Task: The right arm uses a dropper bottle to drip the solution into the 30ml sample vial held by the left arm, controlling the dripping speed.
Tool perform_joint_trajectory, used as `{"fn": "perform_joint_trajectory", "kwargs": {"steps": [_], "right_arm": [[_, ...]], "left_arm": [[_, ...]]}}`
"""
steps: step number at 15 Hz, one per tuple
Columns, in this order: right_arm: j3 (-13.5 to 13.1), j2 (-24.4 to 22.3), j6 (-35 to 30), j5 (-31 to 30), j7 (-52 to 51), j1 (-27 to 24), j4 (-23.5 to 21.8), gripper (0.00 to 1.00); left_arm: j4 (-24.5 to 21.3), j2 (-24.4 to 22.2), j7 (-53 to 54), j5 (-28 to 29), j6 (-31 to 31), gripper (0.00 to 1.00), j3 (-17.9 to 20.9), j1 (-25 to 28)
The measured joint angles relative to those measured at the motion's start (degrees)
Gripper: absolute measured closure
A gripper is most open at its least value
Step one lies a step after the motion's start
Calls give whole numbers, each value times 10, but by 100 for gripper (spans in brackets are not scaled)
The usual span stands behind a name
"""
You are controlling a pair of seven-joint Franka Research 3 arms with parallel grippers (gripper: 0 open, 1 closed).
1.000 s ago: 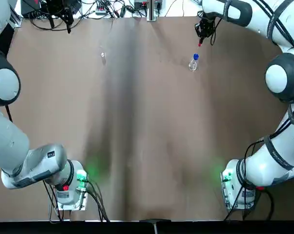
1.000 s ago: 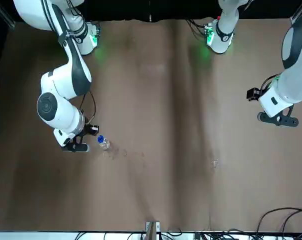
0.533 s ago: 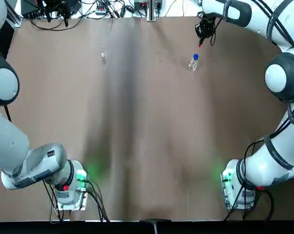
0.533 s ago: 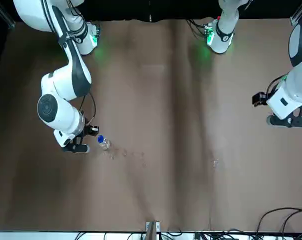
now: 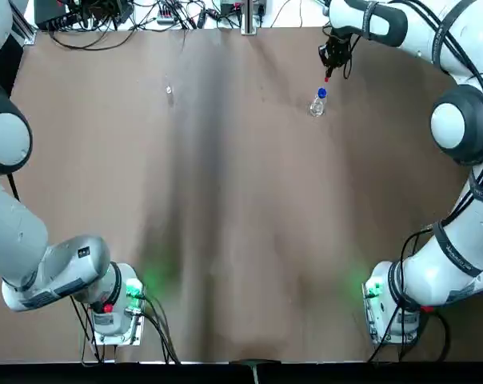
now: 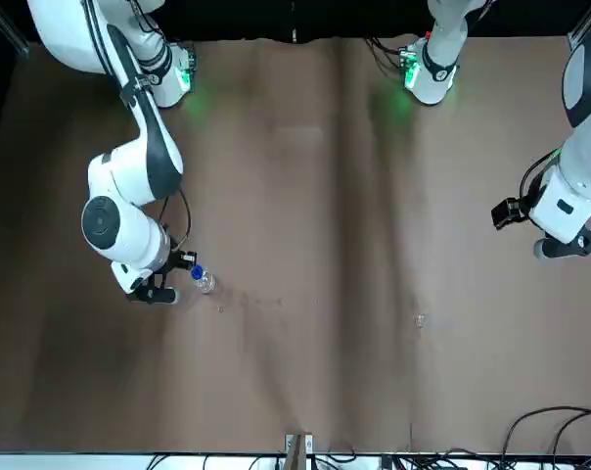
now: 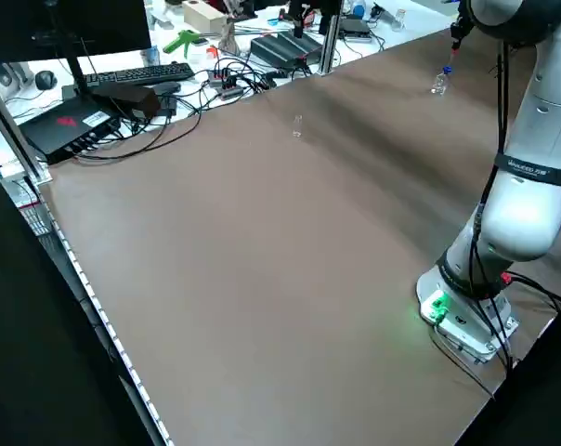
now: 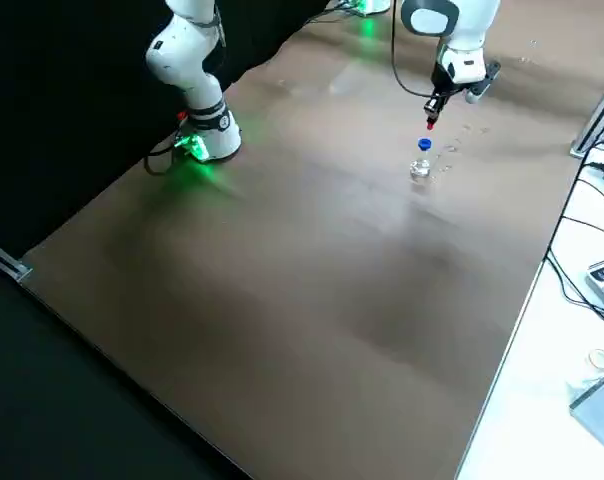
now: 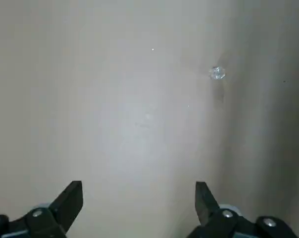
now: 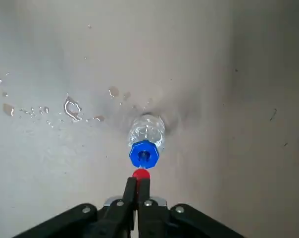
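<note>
Right gripper (image 10: 137,191) hovers above the clear blue-collared dropper bottle (image 10: 146,139) standing on the brown worktop (image 5: 225,200), fingers pinching the red-tipped dropper (image 10: 141,174). Left gripper (image 9: 138,201) spread wide, tiny clear vial (image 9: 218,73) well apart.

Both my arms are white with grey joint caps and green-lit bases. My right arm (image 5: 457,240) has black cable strapped along it; my left arm (image 5: 41,268) is bare with a small sticker.
</note>
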Motion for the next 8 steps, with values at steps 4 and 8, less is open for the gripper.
{"fn": "perform_joint_trajectory", "kwargs": {"steps": [4,8], "right_arm": [[0,8,1,0,0,0,0,81],[1,8,2,0,0,1,0,61]], "left_arm": [[1,-1,0,0,0,0,1,1],[4,-27,0,-21,-7,0,8,1]]}}
